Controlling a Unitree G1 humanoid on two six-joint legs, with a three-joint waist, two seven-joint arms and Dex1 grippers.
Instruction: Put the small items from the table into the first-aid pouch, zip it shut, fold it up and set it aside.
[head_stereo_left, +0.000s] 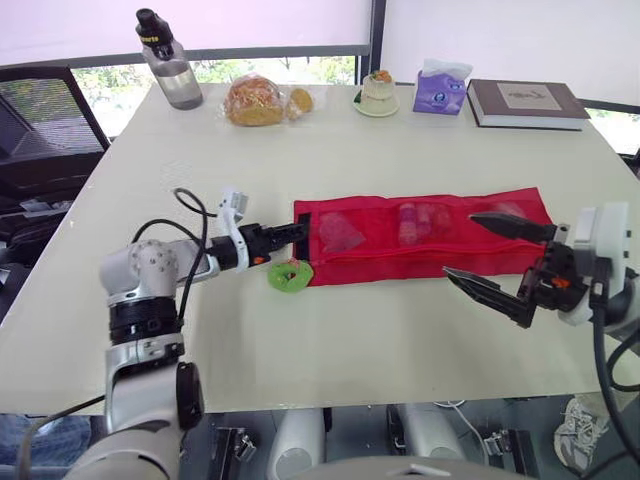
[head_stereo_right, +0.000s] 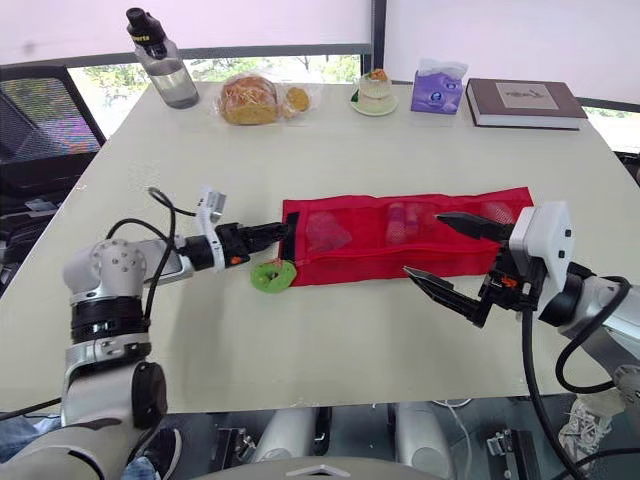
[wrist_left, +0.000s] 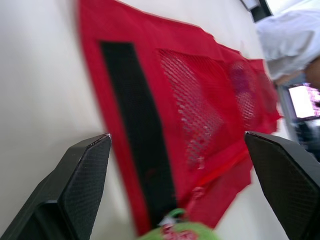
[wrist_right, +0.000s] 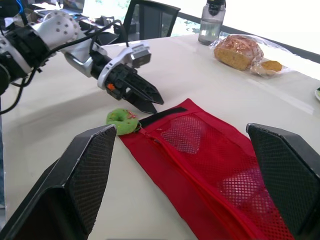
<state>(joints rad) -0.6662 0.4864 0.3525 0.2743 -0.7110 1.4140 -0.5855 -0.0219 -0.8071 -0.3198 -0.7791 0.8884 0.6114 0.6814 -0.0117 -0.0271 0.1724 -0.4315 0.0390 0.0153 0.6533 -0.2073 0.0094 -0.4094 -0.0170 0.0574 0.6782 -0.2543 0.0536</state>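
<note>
The red mesh pouch (head_stereo_left: 420, 240) lies flat and unfolded across the middle of the table. Several small items (head_stereo_left: 411, 222) show through its mesh pockets. A black strip (wrist_left: 135, 125) runs along its left end, and a green round tag (head_stereo_left: 290, 275) lies at its front left corner. My left gripper (head_stereo_left: 303, 233) is open, with its fingertips at the pouch's left end just above the tag. My right gripper (head_stereo_left: 458, 243) is wide open over the right part of the pouch, near its front edge, holding nothing.
Along the far edge of the table stand a water bottle (head_stereo_left: 168, 62), a bagged loaf (head_stereo_left: 255, 100), a small cake on a plate (head_stereo_left: 378, 92), a purple tissue pack (head_stereo_left: 440, 88) and a book (head_stereo_left: 525, 102). A black chair (head_stereo_left: 40, 110) is off the left side.
</note>
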